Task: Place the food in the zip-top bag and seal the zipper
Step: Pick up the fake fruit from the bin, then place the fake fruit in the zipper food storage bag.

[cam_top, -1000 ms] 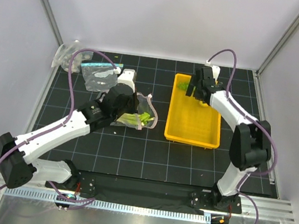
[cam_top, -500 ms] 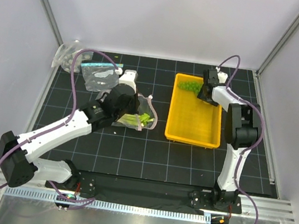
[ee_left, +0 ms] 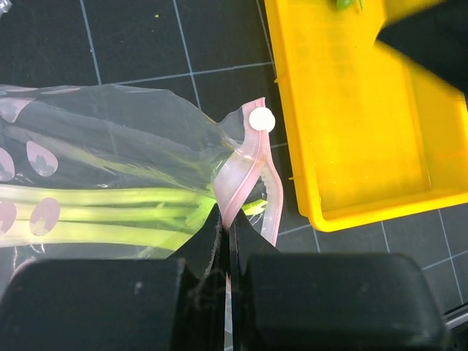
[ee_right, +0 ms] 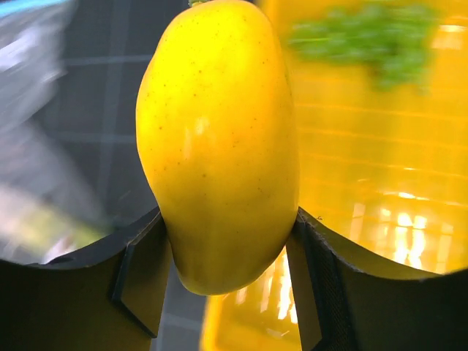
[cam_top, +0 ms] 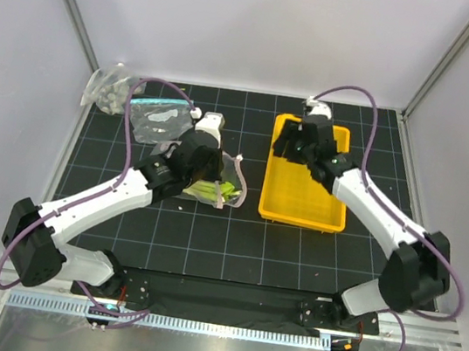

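The zip-top bag [ee_left: 110,131] lies on the black mat with the celery [ee_left: 110,212] inside it. My left gripper [ee_left: 227,219] is shut on the pink zipper [ee_left: 245,164] at the bag's mouth, which faces the yellow tray [cam_top: 301,205]. In the top view the left gripper [cam_top: 206,161] is above the bag [cam_top: 219,189]. My right gripper [ee_right: 228,219] is shut on the yellow pepper [ee_right: 219,139] and holds it off the tray floor, over the tray's back left corner [cam_top: 295,142]. The green grapes [ee_right: 373,40] lie blurred in the tray behind the pepper.
A clear bag with a light-blue strip [cam_top: 156,118] lies behind the left gripper. A bunched dotted bag [cam_top: 106,90] sits in the back left corner. White walls close off the mat on three sides.
The right gripper closed on the pepper and swung left along the back of the tray with it. The left gripper kept its hold on the zipper and shifted slightly right.
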